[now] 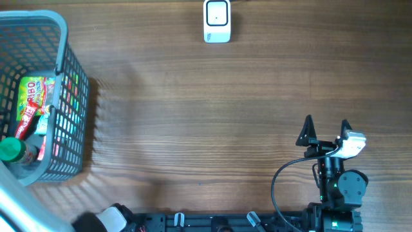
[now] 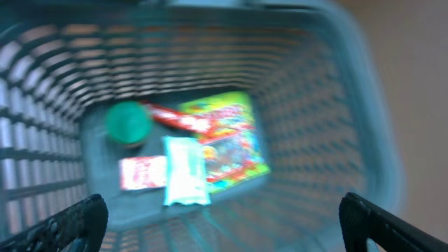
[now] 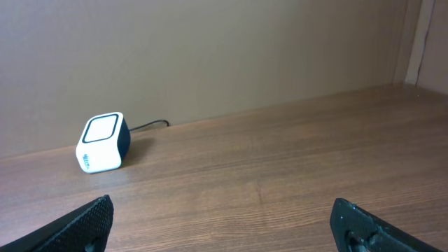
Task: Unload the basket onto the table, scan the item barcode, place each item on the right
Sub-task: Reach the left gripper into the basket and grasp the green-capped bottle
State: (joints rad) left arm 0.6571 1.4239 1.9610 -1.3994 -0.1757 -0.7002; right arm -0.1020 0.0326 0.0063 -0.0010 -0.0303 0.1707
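So the left jaws are spread as wide as they go with nothing between them, both tips poking in at the bottom corners of the left wrist view. They point down into the grey basket (image 2: 350,105) from above and aren't touching anything in it. That view is pretty blurry, but we can make out a colourful candy bag (image 2: 227,136), a green bottle cap (image 2: 128,122), a red stick packet (image 2: 178,117), a pale packet (image 2: 185,171) and a small red-and-white packet (image 2: 142,173), all lying on the basket floor. We can't see a barcode on any of them.

The right jaws are wide open and empty as well, held low and level over the worktop (image 1: 193,116). They face the white scanner (image 3: 103,143), which sits well apart from them by the back wall. In the overhead view the right arm (image 1: 338,183) sits folded up at lower right, with the scanner at top centre and the basket at the far left.
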